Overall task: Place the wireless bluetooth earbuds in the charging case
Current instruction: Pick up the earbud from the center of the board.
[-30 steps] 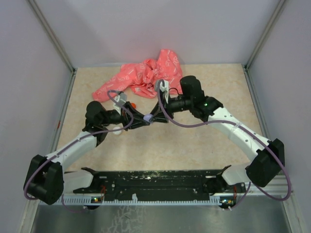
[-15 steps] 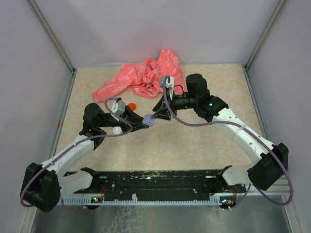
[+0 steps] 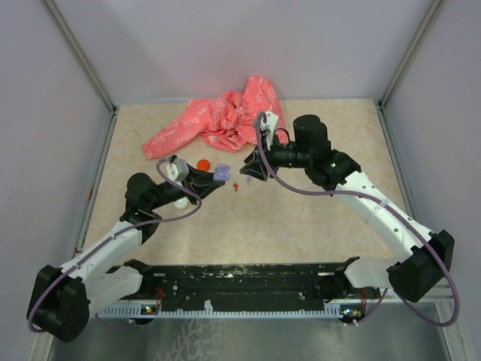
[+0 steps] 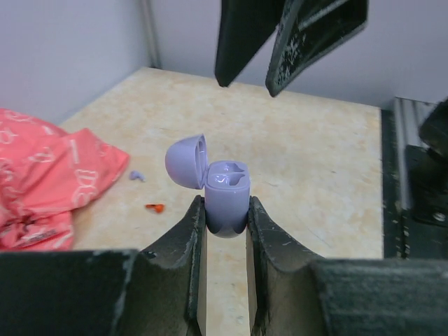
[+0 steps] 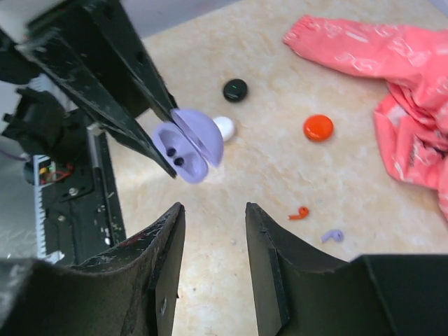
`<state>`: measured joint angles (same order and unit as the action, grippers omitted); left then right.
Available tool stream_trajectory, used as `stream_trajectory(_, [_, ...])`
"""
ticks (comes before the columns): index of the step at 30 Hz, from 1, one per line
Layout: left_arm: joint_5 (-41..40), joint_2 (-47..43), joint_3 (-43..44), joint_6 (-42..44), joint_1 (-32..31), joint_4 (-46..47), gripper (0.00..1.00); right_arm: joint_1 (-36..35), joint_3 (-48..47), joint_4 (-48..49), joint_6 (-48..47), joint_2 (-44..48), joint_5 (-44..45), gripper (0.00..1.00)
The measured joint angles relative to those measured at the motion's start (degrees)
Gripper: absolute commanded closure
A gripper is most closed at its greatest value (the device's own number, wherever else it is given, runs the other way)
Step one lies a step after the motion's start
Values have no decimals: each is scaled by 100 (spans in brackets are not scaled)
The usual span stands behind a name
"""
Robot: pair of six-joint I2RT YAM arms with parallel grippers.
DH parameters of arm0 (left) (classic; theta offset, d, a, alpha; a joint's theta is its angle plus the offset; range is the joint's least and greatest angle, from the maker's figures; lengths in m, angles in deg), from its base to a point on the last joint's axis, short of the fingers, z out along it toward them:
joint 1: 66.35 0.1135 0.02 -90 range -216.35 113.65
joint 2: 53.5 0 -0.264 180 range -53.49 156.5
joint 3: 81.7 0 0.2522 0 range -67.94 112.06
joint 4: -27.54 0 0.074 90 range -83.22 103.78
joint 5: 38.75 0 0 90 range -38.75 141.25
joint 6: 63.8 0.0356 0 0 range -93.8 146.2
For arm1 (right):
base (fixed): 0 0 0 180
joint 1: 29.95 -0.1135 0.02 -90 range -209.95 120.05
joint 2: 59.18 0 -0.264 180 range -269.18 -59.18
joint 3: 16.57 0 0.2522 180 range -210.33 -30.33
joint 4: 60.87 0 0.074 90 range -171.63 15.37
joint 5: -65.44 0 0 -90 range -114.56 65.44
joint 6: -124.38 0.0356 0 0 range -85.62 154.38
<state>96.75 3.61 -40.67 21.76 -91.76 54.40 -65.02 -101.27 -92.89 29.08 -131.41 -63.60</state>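
The left gripper (image 4: 225,213) is clamped tight on the lower half of the lavender charging case (image 4: 227,192). The lid is hinged open and 2 empty sockets show. The case is held above the table (image 3: 316,226), left of centre and toward the far edge.

The right gripper (image 5: 210,217) hangs close by, its jaws partly open and holding nothing.

An orange earbud (image 5: 299,212) and a lavender earbud (image 5: 332,236) lie loose near the table's centre, beside the pink cloth (image 5: 392,84).

Pieces this tiny and curved could squirt out of a pinch or be lifted at the wrong angle and miss a socket. A hard push could twist the case in its grip.
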Motion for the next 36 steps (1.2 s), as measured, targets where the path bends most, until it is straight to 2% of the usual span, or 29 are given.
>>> stream_trajectory(5, [-833, -149, -133, 186, 0, 42, 100, 0, 2, -192, 142, -232, 1029, 60])
stream_trajectory(17, [-2149, -511, -146, 479, 0, -562, 100, 0, -2, -291, 970, -2000, 3150, 59])
stream_trajectory(21, [-2236, -487, -138, 538, 0, -780, 100, 2, -39, -155, 1303, -2667, 3497, 60])
stream_trajectory(26, [-2234, -461, -111, 566, 0, -914, 100, 33, -46, 37, 1510, -3082, 3801, 61])
stream_trajectory(36, [-2120, -339, -72, 560, 0, -1019, 100, 160, -632, 173, 1611, -3620, 3757, 62])
